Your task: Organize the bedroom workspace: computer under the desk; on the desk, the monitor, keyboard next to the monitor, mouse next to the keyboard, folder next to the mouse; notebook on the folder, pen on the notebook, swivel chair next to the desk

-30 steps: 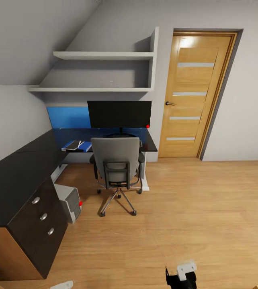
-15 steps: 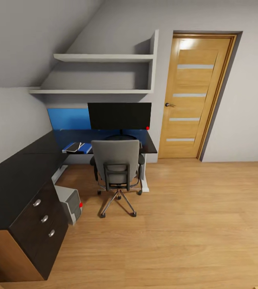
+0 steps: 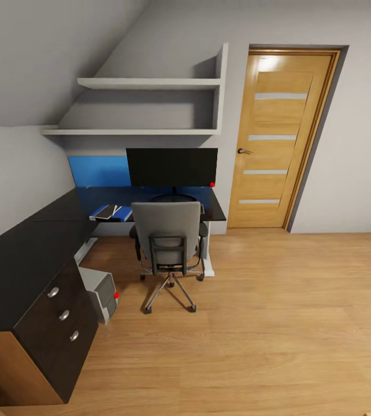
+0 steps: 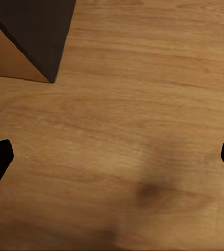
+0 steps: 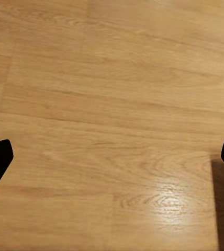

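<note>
The black L-shaped desk (image 3: 18,254) runs along the left wall and the back wall of the bedroom. On its back part stands the monitor (image 3: 171,166). The grey swivel chair (image 3: 167,234) is pushed up to the desk in front of the monitor. The blue folder (image 3: 125,213) lies on the desk left of the chair, with the dark notebook (image 3: 106,210) on it; a thin pale line there may be the pen. The silver computer (image 3: 100,293) stands on the floor under the desk. The chair hides the keyboard and mouse. My left gripper (image 4: 112,157) and right gripper (image 5: 112,157) hang open over bare floor.
A wooden door (image 3: 278,138) is shut at the back right. Two white shelves (image 3: 145,107) hang above the desk. The drawer block (image 3: 58,315) ends the desk near me; its corner (image 4: 33,31) shows in the left wrist view. Wood floor (image 3: 278,323) stretches to the right.
One second ago my right gripper and a bit of the left showed at the bottom of the head view; both have dropped out of it. The camera shifted slightly.
</note>
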